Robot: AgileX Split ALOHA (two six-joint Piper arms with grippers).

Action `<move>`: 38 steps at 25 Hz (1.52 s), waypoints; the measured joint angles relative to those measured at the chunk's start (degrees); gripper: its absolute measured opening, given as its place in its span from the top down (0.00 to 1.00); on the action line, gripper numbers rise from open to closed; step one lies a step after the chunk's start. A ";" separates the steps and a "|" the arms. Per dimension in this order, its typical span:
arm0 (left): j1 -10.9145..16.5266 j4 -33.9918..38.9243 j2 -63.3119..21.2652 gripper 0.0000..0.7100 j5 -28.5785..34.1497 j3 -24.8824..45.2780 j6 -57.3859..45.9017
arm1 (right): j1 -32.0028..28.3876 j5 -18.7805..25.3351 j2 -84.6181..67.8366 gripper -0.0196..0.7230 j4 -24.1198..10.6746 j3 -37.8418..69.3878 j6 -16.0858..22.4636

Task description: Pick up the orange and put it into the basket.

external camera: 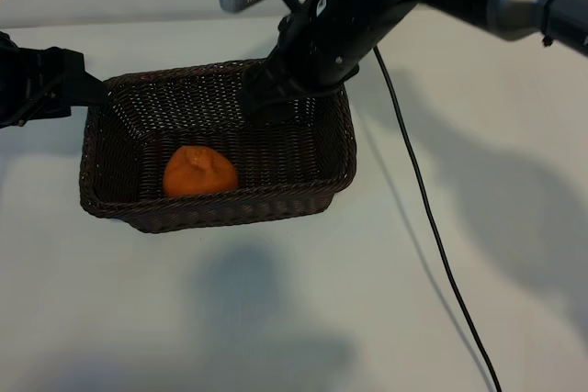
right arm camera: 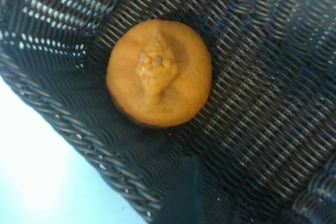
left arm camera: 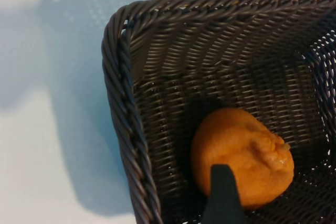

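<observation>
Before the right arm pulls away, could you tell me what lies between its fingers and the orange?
Only bare dark brown woven wicker basket floor separates the right gripper from the small knobby orange fruit, as the exterior view shows.

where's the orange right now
The orange lies inside the basket, by the near wall toward its left end in the exterior view, clear of both grippers.

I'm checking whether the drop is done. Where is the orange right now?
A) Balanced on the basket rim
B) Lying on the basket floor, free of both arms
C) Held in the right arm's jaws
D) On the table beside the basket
B: the orange lies on the woven floor of the basket, near its front wall, with the right gripper above it and empty.
</observation>
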 joint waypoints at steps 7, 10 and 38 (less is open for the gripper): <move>0.00 -0.08 0.00 0.24 -0.16 0.00 0.06 | 0.00 5.78 -0.09 0.11 -0.77 -4.91 2.57; 0.00 -1.25 0.00 0.24 -0.16 0.00 0.92 | 0.00 6.46 -0.09 0.12 -0.72 -5.02 2.62; 0.00 -3.18 0.00 0.24 -0.16 0.00 3.17 | 0.00 9.47 -0.13 0.17 -3.27 -5.65 9.53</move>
